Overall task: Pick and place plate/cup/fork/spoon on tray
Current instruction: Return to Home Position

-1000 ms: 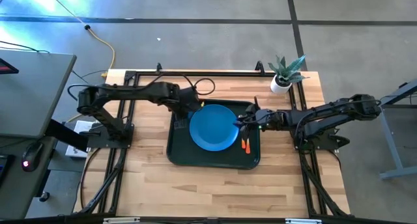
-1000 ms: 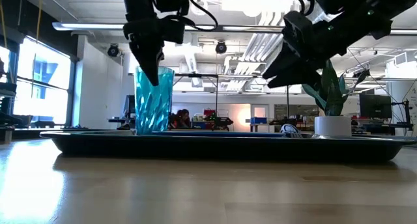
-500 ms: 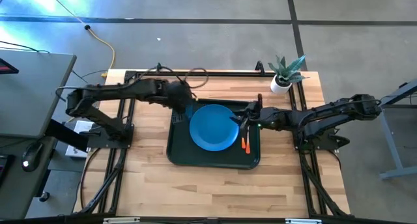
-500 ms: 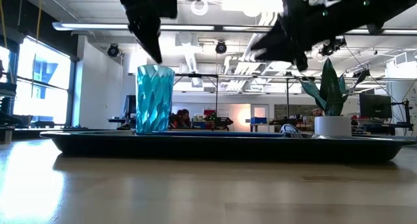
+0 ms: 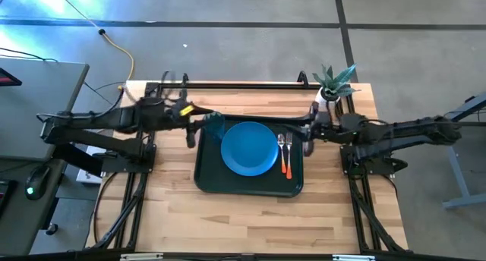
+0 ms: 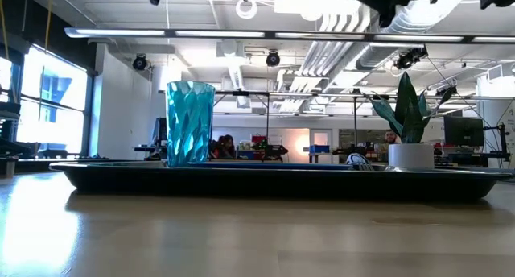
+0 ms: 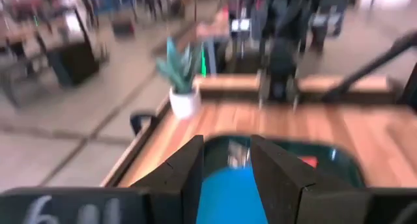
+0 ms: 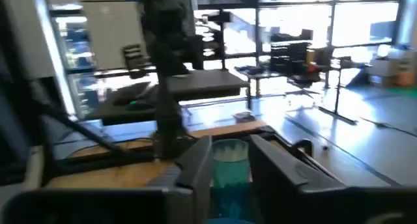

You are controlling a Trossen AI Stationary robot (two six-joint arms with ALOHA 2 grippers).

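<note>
Plate (image 5: 249, 148), cup (image 5: 214, 126), fork (image 5: 281, 144), spoon (image 5: 287, 155) all on tray (image 5: 209, 181). Left gripper (image 5: 191, 127) above cup, right gripper (image 5: 309, 133) beside tray; both narrowly parted, empty.

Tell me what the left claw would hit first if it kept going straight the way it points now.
Probably the right arm. In the high view the left claw sits just off the tray's left edge, pointing across it, with the right arm ahead and the cup well below. It is high enough to pass above the cup.
</note>
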